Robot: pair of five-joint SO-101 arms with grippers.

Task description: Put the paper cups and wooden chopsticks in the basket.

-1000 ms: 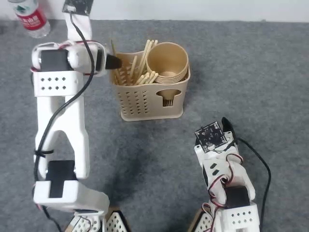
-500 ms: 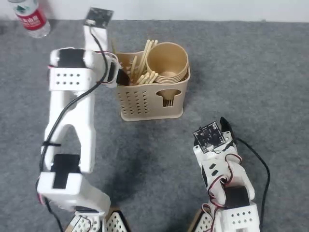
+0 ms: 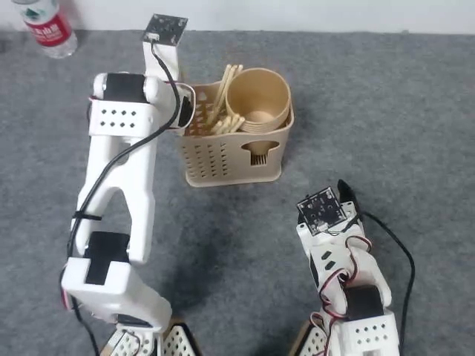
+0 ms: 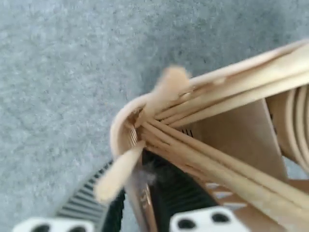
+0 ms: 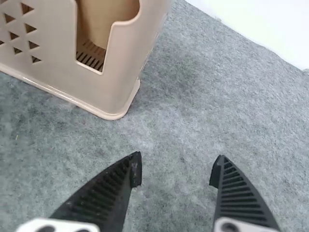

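A beige slotted basket (image 3: 230, 152) stands at the middle back of the grey mat. Stacked paper cups (image 3: 258, 93) fill its right half. A bundle of wooden chopsticks (image 3: 221, 100) leans in its left half. My left gripper (image 3: 185, 111) is at the basket's left rim (image 4: 116, 130), shut beside the bundle (image 4: 222, 140). My right gripper (image 3: 343, 194) stays low on the mat, in front of the basket and to its right. In the right wrist view this gripper (image 5: 178, 162) is open and holds nothing, with the basket's corner (image 5: 96, 63) ahead.
A plastic bottle (image 3: 46, 26) with a red label lies at the back left corner. A white wall edge runs along the back. Bare grey mat lies between the basket and my right arm, and to the right.
My left arm has come down at the basket's left rim, and its gripper has shut. The right arm has not moved.
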